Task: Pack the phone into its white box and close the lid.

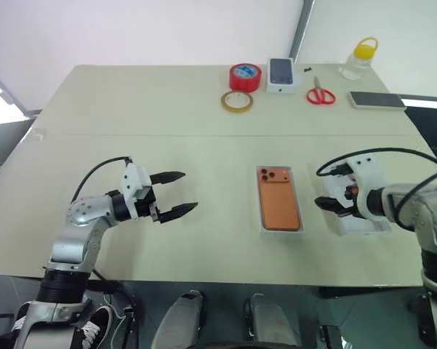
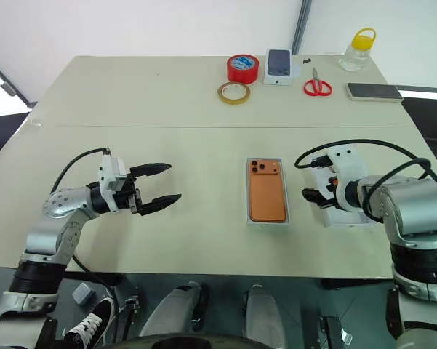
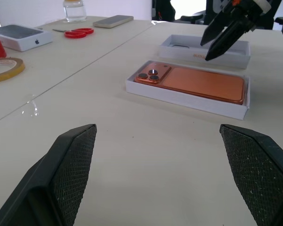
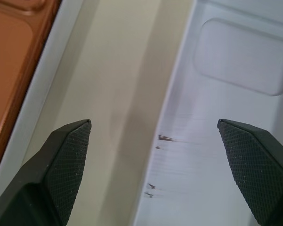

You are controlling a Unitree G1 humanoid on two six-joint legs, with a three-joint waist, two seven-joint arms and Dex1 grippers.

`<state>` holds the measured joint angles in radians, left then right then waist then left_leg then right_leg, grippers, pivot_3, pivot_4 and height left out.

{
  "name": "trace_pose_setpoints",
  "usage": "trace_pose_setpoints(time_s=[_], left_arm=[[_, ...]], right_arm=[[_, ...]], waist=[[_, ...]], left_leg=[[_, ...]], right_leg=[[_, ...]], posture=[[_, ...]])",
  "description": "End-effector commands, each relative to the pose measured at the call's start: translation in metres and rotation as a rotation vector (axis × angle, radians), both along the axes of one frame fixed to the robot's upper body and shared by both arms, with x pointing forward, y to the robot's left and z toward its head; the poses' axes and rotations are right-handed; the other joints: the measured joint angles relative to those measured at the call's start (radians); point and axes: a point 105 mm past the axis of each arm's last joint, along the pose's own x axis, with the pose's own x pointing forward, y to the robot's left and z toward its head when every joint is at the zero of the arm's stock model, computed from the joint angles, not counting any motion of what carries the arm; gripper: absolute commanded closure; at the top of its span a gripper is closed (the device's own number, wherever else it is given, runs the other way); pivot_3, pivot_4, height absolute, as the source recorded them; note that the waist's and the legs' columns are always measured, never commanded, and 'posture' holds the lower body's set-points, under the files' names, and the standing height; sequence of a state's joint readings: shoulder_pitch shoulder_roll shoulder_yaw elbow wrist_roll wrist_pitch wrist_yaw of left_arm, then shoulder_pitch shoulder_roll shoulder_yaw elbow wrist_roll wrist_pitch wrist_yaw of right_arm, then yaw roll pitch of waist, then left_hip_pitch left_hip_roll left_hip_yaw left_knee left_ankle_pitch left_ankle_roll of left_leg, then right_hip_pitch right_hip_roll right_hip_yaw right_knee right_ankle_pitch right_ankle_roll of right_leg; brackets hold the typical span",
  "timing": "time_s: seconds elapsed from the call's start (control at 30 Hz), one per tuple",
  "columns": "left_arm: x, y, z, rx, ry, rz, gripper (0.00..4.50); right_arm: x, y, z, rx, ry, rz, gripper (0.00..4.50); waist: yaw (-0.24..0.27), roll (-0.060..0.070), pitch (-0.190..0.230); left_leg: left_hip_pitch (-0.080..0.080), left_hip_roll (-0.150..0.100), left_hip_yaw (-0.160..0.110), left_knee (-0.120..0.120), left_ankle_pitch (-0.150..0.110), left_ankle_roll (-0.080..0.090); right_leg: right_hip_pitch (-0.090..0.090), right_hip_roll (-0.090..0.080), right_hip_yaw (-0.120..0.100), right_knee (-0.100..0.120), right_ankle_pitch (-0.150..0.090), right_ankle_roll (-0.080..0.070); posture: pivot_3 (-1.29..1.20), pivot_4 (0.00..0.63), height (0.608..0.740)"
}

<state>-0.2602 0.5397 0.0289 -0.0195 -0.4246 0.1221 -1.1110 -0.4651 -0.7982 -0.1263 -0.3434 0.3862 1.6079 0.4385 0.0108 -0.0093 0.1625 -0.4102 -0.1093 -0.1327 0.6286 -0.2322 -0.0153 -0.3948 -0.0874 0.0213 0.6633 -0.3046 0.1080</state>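
One orange phone (three lenses)

tabletop: beige, two boards, seam across
red tape roll: far edge
tan clear tape ring: just beside red roll
small white box with dark phone picture: near red roll
red-handled scissors: between box and dark-screened phone
clear jar, yellow lid: far corner
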Motion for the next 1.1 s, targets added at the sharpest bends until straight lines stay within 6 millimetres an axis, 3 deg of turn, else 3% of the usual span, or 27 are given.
trace_pose_setpoints(time_s=[0.03,0.47,0.87,1.1], left_arm=[[-0.004,-0.003,0.012,0.001,-0.062,-0.022,0.1],[-0.012,-0.01,0.008,-0.018,-0.078,-0.001,0.1],[-0.014,-0.013,0.007,-0.028,-0.082,0.009,0.1],[-0.014,-0.017,0.007,-0.039,-0.079,0.009,0.1]], right_arm=[[0.002,0.002,0.006,0.01,0.014,0.022,0.0],[0.012,-0.007,0.008,-0.066,0.088,-0.021,0.0],[0.014,0.002,0.014,-0.04,0.128,-0.012,0.0],[0.007,0.004,0.002,-0.045,0.164,-0.021,0.0]], waist=[[0.0,0.0,0.0],[-0.006,0.0,0.0],[-0.007,0.001,0.001],[-0.006,0.001,0.001]], left_leg=[[0.0,0.0,0.0,0.0,0.0,0.0],[0.0,0.0,0.0,0.0,0.0,0.0],[0.0,0.001,0.001,0.0,0.0,0.0],[-0.001,0.001,0.001,0.0,0.0,0.0]], right_leg=[[0.0,0.0,0.0,0.0,0.0,0.0],[0.0,0.0,0.0,0.0,0.0,0.0],[0.0,0.0,0.0,0.0,0.0,0.0],[0.0,0.0,0.0,0.0,0.0,0.0]], posture=[[0.0,0.15,0.74],[0.0,0.15,0.74],[0.0,0.15,0.74],[0.0,0.15,0.74]])
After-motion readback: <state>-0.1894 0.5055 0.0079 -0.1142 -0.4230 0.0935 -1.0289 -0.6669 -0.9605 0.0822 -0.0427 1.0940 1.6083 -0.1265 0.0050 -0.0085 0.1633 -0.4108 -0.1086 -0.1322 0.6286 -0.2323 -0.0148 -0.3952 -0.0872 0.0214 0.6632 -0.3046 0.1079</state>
